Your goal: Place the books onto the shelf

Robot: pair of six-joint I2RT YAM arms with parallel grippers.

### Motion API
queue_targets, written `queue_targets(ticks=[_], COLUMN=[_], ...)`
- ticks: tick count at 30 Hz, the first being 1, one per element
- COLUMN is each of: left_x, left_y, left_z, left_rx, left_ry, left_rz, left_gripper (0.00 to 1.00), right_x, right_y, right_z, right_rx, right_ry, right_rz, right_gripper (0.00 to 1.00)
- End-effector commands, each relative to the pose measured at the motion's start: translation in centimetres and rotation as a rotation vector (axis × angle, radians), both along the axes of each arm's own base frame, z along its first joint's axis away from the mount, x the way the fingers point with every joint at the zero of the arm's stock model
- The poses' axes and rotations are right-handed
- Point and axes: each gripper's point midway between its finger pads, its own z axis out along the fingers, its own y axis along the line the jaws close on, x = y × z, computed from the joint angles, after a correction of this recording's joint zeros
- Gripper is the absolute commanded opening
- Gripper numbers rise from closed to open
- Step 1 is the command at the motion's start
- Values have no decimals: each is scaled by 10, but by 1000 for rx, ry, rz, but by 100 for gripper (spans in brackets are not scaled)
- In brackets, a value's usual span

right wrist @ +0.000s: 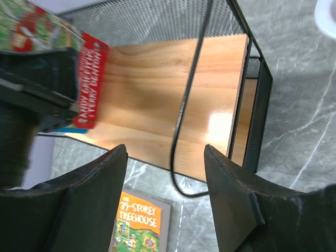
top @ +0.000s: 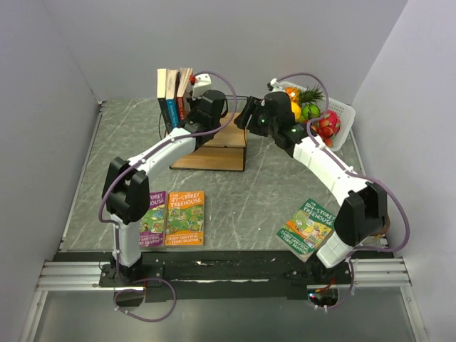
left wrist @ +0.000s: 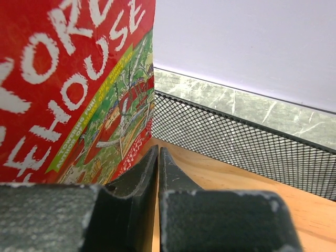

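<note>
Three books (top: 174,92) stand upright at the left end of the shelf (top: 214,153), a wooden rack in a black wire frame. My left gripper (top: 201,107) is just right of them. In the left wrist view it (left wrist: 158,149) is shut with nothing between the jaws, and the red book (left wrist: 68,89) stands right beside its left finger. My right gripper (top: 246,114) hovers open and empty above the shelf's right end, over the wooden board (right wrist: 157,105). On the table lie a purple book (top: 153,217), an orange book (top: 185,217) and a green book (top: 306,226).
A white basket (top: 340,114) of fruit stands at the back right, close behind the right arm. Black mesh (left wrist: 236,147) closes the shelf's back. Grey walls enclose the table on three sides.
</note>
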Motion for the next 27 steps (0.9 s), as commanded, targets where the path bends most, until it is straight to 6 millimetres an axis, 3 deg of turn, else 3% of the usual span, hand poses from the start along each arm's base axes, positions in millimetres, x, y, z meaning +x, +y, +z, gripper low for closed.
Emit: queue_targets(ticks=[1, 18, 27], left_x=[-6, -11, -7], left_y=[1, 42, 52], left_z=[62, 118, 119], left_rx=[-63, -91, -74], left_ry=[-117, -234, -224], left_rz=[-1, 111, 137], left_gripper=[11, 18, 18], right_x=[-9, -11, -11], right_y=[-9, -5, -5], right_z=[34, 25, 20], right_rx=[14, 9, 9], right_ry=[-76, -56, -49], right_rz=[-16, -6, -6], right_gripper=[68, 68, 68])
